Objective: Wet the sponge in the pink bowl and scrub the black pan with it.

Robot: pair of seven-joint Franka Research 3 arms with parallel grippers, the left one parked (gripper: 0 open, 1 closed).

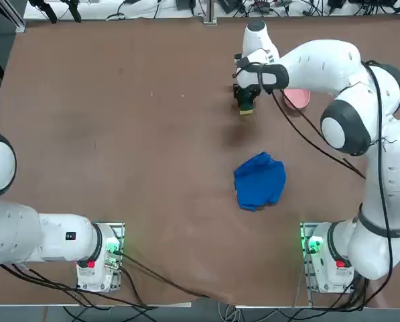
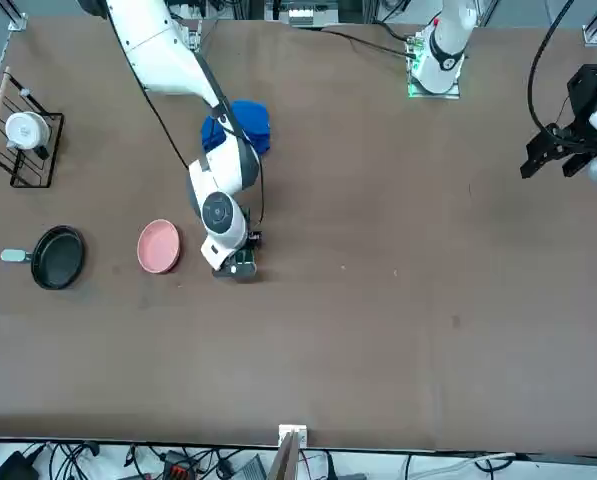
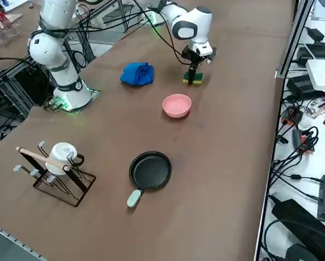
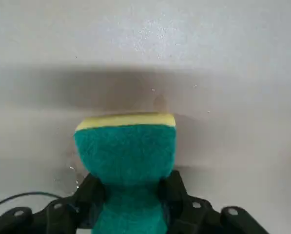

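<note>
Right wrist view shows the right end effector [image 4: 132, 184] closed on the sponge [image 4: 128, 151], its two dark fingers pinching the green layer from both sides so that it narrows between them and spreads out wider past the tips. The yellow layer shows as a band along the sponge's outer edge. Seen from the robot's side of the counter [image 1: 146, 134], the gripped sponge is toward the far edge, left of the pink bowl [image 3: 177, 105] and apart from it; whether it touches the surface below cannot be told. The bowl stands upright, partly covered by the right arm [image 1: 320, 66] in the top view. Farther right is the black pan [image 3: 150, 170], upright and apart from the bowl, its pale handle [image 3: 134, 198] pointing right. Nearer to the robot than the sponge, a crumpled blue cloth [image 1: 260, 181] lies on the counter. Over on the right side, nearer than the pan, stands a dark wire rack [image 3: 66, 185] with a light-coloured bar [image 3: 42, 158] along it, and a white mug [image 3: 62, 156] with a dark handle rests on the rack.
</note>
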